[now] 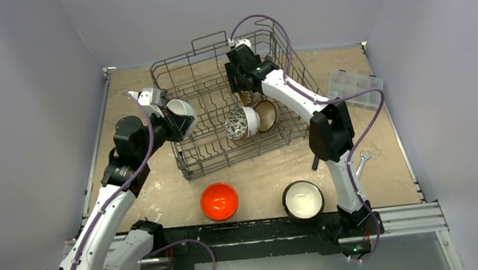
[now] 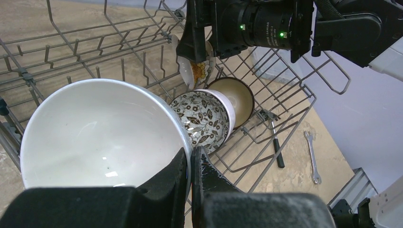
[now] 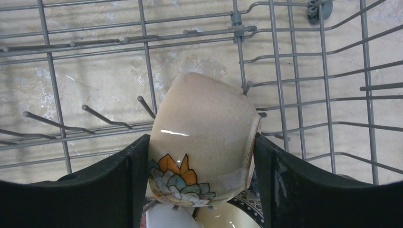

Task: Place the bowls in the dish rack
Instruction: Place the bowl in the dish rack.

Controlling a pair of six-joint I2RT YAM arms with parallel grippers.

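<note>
The dark-grey wire dish rack (image 1: 215,152) stands at the back middle of the table. My left gripper (image 1: 188,121) is shut on the rim of a plain white bowl (image 1: 178,108) and holds it over the rack's left edge; the left wrist view shows the white bowl (image 2: 95,133) pinched between the fingers (image 2: 178,175). My right gripper (image 1: 244,96) is inside the rack, shut on a cream bowl with a painted flower (image 3: 204,128) lying sideways among the tines. A dark leaf-patterned bowl (image 1: 240,123) and a brown bowl (image 1: 265,114) stand on edge in the rack.
An orange-red bowl (image 1: 220,201) and a dark bowl with a cream inside (image 1: 303,200) sit on the table near the front. A clear compartment box (image 1: 355,89) lies at the right. A wrench (image 1: 364,161) and a black-handled tool (image 2: 277,149) lie right of the rack.
</note>
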